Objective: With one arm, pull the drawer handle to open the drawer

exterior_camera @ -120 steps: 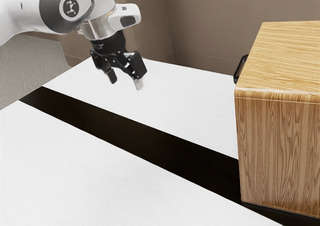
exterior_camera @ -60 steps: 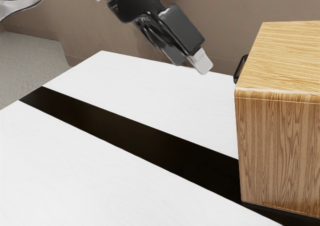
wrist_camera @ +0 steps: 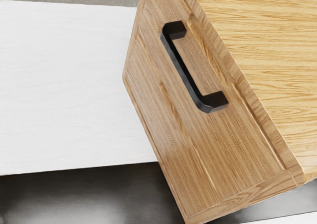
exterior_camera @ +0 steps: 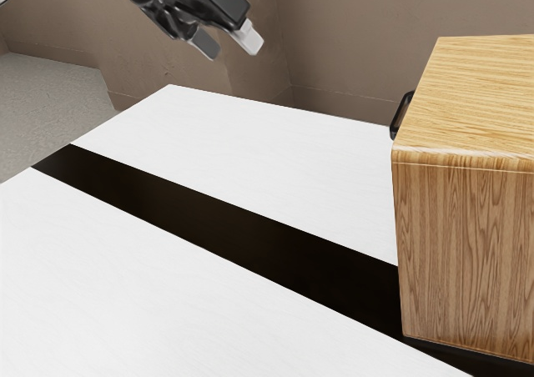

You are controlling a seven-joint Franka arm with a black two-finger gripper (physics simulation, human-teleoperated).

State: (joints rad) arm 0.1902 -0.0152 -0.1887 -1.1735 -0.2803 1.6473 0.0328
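The hand [exterior_camera: 231, 45], fingers apart, hung high. The handle [exterior_camera: 401, 114] lay well off toward the exterior view's right, its bar level.

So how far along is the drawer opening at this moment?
Nothing looks done yet: the drawer front sits flush with the cabinet. Only the approach is in hand: the gripper hangs open and empty, high above the table and well apart from the handle, which the wrist view faces. Left to do: reach the handle, close on it and pull the drawer out.
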